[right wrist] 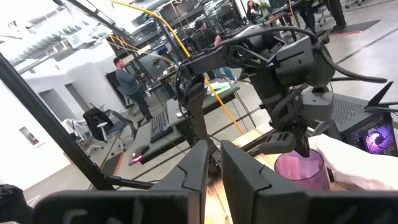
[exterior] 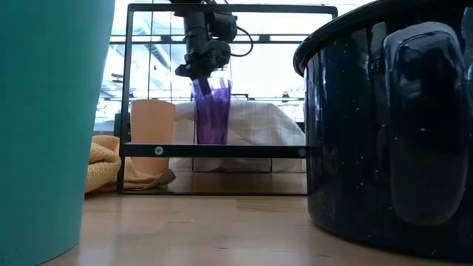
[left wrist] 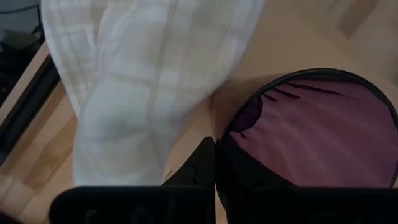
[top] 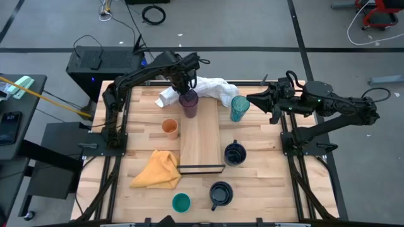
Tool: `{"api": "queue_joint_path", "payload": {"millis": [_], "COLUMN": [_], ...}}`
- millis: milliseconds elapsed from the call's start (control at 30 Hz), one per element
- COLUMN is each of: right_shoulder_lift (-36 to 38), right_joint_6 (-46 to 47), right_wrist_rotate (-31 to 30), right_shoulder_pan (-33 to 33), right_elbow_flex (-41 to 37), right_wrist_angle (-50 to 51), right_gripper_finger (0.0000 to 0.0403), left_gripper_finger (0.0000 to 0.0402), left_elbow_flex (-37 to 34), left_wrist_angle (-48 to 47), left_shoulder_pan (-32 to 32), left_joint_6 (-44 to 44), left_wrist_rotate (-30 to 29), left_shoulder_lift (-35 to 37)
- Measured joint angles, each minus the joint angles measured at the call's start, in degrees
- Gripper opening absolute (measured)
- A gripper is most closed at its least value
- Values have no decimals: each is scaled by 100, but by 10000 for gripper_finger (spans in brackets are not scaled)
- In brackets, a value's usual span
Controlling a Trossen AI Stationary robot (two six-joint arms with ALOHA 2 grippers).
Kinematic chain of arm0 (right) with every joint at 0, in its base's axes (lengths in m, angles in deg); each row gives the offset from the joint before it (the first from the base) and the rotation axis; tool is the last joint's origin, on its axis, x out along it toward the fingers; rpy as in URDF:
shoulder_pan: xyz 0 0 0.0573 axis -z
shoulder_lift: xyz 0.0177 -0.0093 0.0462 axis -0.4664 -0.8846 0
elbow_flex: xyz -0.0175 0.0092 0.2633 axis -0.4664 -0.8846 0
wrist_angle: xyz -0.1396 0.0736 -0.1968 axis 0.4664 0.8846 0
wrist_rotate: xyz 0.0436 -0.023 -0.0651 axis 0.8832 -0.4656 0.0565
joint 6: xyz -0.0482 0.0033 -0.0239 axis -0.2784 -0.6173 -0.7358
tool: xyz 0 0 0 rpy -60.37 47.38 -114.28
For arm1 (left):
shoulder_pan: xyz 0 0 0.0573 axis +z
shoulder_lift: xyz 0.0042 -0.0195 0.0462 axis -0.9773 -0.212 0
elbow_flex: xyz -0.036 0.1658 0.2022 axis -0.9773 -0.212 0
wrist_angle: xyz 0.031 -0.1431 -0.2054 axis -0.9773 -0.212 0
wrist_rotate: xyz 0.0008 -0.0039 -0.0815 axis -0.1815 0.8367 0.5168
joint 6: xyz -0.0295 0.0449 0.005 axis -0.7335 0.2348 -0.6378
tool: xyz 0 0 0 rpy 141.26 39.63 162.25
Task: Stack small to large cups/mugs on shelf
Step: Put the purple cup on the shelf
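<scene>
On the far end of the shelf (top: pixel 201 140), at about 12 o'clock on the tabletop (top: pixel 265 183): the purple tumbler (top: pixel 189 104), upright, pinched at its rim by the left tool (top: pixel 185 93). One finger (left wrist: pixel 198 169) outside the wall, seen from the left wrist, the other hidden inside the tumbler. Just behind, at 12 o'clock from the tumbler: a crumpled white cloth (top: pixel 208 88).

At 3 o'clock from the purple tumbler, off the shelf on the tabletop: the teal tumbler (top: pixel 239 108), upright. Just beyond it, farther toward 3 o'clock: the right tool (top: pixel 252 99), hovering apart from the teal tumbler, fingers (right wrist: pixel 193 174) close together with a narrow gap, pinching nothing.

At 9 o'clock from the shelf, just beside its long edge: the orange cup (top: pixel 170 128), upright. At 3 o'clock from the shelf's near end: one navy mug (top: pixel 235 153), close to the dark rim. At 6 o'clock from that rim, well toward the near edge: the second navy mug (top: pixel 221 193), with the short teal cup (top: pixel 181 202) at its 9 o'clock. At 8 o'clock from the shelf: a yellow cloth (top: pixel 159 170), bunched, touching the rim end.

In the low view, purple tumbler and orange cup side by side beyond the dark rim.
</scene>
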Motion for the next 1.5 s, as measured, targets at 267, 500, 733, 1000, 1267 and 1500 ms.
{"api": "queue_joint_path", "payload": {"millis": [267, 500, 733, 1000, 1267, 1500], "right_shoulder_lift": [0, 0, 0, 0, 0, -1], "right_joint_6": [2, 2, 2, 20, 20, 20], "right_wrist_rotate": [0, 0, 0, 0, 0, 0], "right_shoulder_pan": [0, 1, 0, 0, 0, 0], "right_elbow_flex": [0, 0, 1, 0, 0, 0], "right_wrist_angle": [0, 0, 0, 0, -1, 0], "right_gripper_finger": [52, 52, 52, 52, 52, 52], "left_gripper_finger": [12, 12, 15, 26, 41, 26], "left_elbow_flex": [-2, -2, -2, -4, -4, -4], "left_wrist_angle": [49, 14, 25, 51, 62, 64], "left_shoulder_pan": [124, 188, 188, 186, 186, 186], "left_joint_6": [86, 116, 205, 215, 223, 241], "left_wrist_rotate": [26, 37, 24, -2, -55, -40], "left_shoulder_lift": [-2, -2, -2, -2, -7, -7]}}
